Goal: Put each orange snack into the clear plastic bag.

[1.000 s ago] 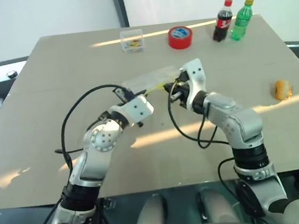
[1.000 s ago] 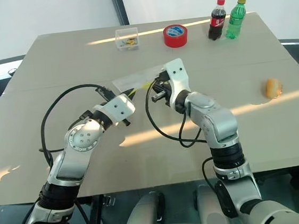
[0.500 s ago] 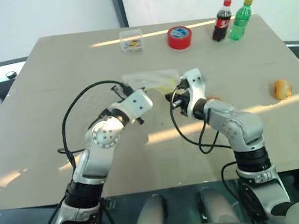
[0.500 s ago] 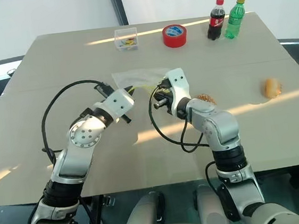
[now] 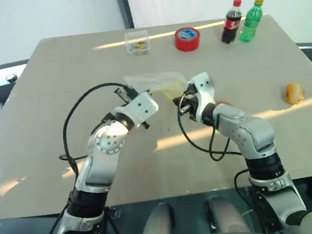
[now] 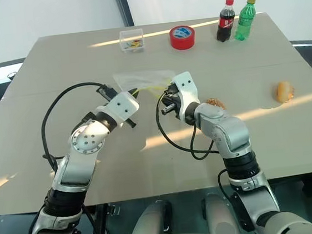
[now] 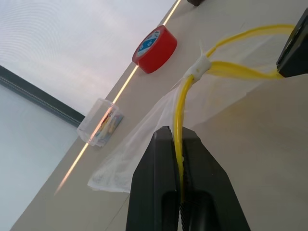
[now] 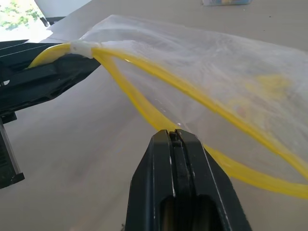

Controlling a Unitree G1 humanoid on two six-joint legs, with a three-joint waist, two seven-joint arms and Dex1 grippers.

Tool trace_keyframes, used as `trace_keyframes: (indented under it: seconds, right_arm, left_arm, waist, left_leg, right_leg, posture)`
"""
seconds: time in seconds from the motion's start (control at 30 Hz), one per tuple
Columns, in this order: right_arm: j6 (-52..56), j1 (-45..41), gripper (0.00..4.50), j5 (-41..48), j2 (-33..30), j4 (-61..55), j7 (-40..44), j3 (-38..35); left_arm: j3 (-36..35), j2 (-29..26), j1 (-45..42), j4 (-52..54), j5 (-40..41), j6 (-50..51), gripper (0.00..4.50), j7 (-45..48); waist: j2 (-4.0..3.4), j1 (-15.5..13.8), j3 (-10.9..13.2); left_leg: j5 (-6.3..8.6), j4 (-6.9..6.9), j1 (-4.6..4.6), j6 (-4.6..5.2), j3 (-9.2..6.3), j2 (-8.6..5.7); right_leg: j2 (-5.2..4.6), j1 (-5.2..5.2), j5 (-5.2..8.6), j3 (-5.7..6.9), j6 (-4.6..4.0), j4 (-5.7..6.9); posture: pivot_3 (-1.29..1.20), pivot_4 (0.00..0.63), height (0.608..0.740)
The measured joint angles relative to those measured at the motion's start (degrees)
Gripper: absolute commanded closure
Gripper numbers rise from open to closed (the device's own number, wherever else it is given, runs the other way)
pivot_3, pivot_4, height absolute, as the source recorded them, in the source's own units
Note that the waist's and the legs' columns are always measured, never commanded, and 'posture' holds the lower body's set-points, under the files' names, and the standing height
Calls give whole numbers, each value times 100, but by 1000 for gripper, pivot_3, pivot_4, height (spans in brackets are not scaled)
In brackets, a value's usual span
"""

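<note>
Left eye view, nearest first: two pincers meet over the middle of the worktop (image 5: 47,139), and both are clamped on the one clear plastic bag (image 5: 155,82). The left pincer (image 7: 179,144) has its fingers (image 7: 156,173) pressed together on the bag's yellow seal strip (image 8: 144,108), just below the white slider (image 7: 199,67). The right pincer (image 8: 174,137) is likewise pinched shut on another stretch of that strip, so the yellow edge runs in a loop between the two grips and the mouth stands parted. The bag's crinkly body trails away from the pincers toward the far side of the worktop.

Two orange snacks are in sight. One orange snack (image 6: 215,103) lies on the worktop just beside the right forearm, partly hidden by it; the second orange snack (image 5: 294,92) sits well apart, out near the right edge. Neither is in the bag.

Along the far edge stand four more things: one small clear box (image 5: 137,42) with something yellow inside, one red tape roll (image 5: 187,39), one dark cola bottle (image 5: 232,21) with a red cap, and one green bottle (image 5: 251,20) with a yellow cap, the two bottles just beside each other.
</note>
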State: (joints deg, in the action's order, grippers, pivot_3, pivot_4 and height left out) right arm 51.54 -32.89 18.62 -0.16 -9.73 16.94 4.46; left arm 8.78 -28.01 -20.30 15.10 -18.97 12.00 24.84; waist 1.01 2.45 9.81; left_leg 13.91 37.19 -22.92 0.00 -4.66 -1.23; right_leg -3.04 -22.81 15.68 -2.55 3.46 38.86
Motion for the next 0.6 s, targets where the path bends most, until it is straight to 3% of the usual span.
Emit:
trace_keyframes:
  seconds: [0.2,0.4,0.47,0.6]
  right_arm:
    - [-161,-333,4494,445,573,613,-342,-888]
    - [-573,-518,4494,593,591,1159,-398,-1231]
    - [-935,-529,4494,316,449,1337,-365,-956]
    - [-2986,-564,4494,-1817,-754,1996,-377,980]
  left_arm:
    - [22,-156,144,24,14,-286,4500,112]
    - [13,-229,152,23,126,-372,4500,245]
    - [10,-224,150,17,252,-393,4500,325]
    - [7,-236,46,-13,437,-392,4500,514]
  waist:
    - [0,-23,0]
    - [-1,-10,1]
    - [-2,6,1]
    - [-3,-7,2]
  left_leg:
    - [0,0,0,0,-1,1]
    - [0,-2,-1,0,1,-1]
    - [0,-3,1,0,5,-1]
    - [-1,-1,2,-1,7,-13]
  right_leg:
    - [-3,1,0,1,0,0]
    - [-2,-1,0,0,0,-1]
    - [0,-1,0,-2,0,0]
    - [0,-3,1,-1,1,-2]
  posture:
    - [0,150,740]
    - [0,150,740]
    - [0,150,740]
    - [0,150,740]
